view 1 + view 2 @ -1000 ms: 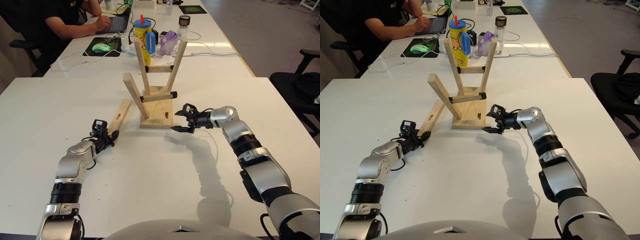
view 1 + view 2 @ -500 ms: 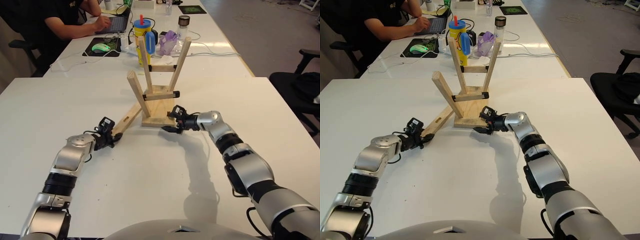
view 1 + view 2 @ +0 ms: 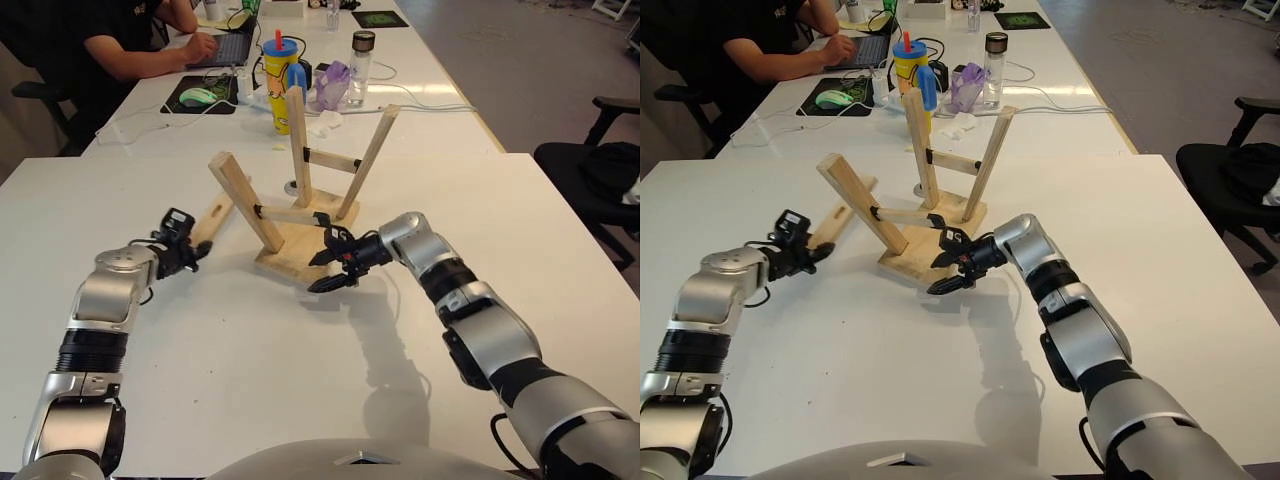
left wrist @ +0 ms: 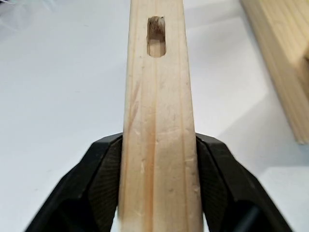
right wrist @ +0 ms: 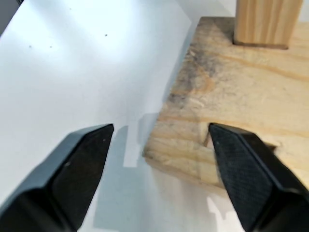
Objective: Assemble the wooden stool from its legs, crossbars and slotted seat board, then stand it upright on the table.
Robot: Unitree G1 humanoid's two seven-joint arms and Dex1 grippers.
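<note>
The partly built stool lies upside down mid-table: its slotted seat board is flat, and three legs joined by crossbars lean upward. My right gripper is open at the board's near corner, with one finger on either side of the board edge. My left gripper is to the left of the stool, shut on the end of a loose leg that it holds raised off the table. The left wrist view shows that leg clamped between both pads, with a slot farther along it.
A second table behind holds a yellow cup, a clear bottle, a mouse on a dark pad, cables and a laptop in use by a person. An office chair stands to the right. White table surface lies in front of both arms.
The stool has slid left and turned, its legs now leaning more. My right gripper followed it left at the board's corner. My left gripper drew the loose leg leftward.
</note>
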